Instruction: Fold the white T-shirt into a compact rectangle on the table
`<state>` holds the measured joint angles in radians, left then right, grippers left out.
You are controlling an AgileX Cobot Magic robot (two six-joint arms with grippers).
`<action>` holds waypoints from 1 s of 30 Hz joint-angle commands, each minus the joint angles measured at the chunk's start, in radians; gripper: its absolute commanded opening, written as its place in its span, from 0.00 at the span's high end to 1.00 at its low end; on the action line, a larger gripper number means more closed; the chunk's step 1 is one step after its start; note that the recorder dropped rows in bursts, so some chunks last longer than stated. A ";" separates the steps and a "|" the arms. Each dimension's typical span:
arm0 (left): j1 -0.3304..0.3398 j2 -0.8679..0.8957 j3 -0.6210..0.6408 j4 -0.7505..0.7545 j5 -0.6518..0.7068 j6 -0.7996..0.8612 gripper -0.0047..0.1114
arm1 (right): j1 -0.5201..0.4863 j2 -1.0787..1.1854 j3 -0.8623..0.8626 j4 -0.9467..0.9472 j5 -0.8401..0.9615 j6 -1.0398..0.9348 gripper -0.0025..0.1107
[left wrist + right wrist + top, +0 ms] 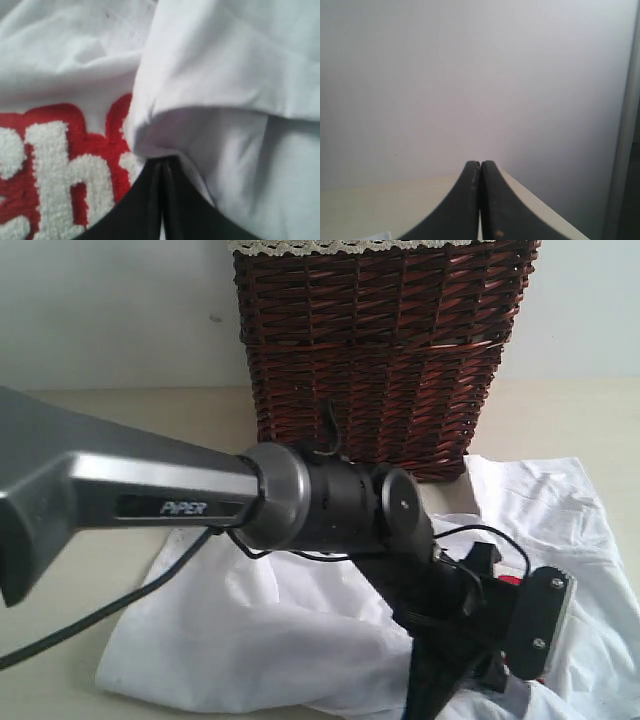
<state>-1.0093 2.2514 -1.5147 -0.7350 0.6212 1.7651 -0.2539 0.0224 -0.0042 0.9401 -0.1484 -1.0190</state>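
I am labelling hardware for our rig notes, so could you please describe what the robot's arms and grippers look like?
The left arm is a silver-grey link marked PIPER, ending in a rounded dark grey joint, with thin black cables trailing from it. The left gripper and right gripper each have two smooth black curved fingers.

Left arm (130, 480): grey flat-sided link, white PIPER lettering (185, 508); silver collar (280, 495); dark round joint (400, 502), centre screw; thin black cable (100, 615); black plate (540, 618), pale edge, two screws. Left gripper (162, 162), right gripper (480, 164): black fingers (462, 205), curved, tapering.
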 commanded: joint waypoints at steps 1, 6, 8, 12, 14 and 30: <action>-0.033 0.018 -0.095 -0.112 0.002 -0.040 0.96 | 0.002 0.002 0.004 -0.007 0.003 -0.001 0.98; -0.012 -0.031 -0.128 -0.126 -0.201 -0.256 0.96 | 0.002 0.002 0.004 -0.007 0.003 -0.001 0.98; 0.015 -0.070 -0.128 -0.126 -0.255 -0.316 0.96 | 0.002 0.002 0.004 -0.007 0.003 -0.001 0.98; 0.105 -0.154 -0.126 -0.115 -0.181 -0.461 0.96 | 0.002 0.002 0.004 -0.005 0.003 -0.001 0.98; 0.156 -0.193 -0.113 -0.115 -0.094 -0.573 0.96 | 0.002 0.002 0.004 -0.005 0.003 -0.001 0.98; 0.533 -0.353 0.396 -0.007 -0.074 -0.401 0.96 | 0.002 0.002 0.004 -0.005 0.003 -0.001 0.98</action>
<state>-0.5057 1.9051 -1.2013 -0.7285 0.5940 1.2387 -0.2539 0.0224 -0.0042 0.9401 -0.1484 -1.0190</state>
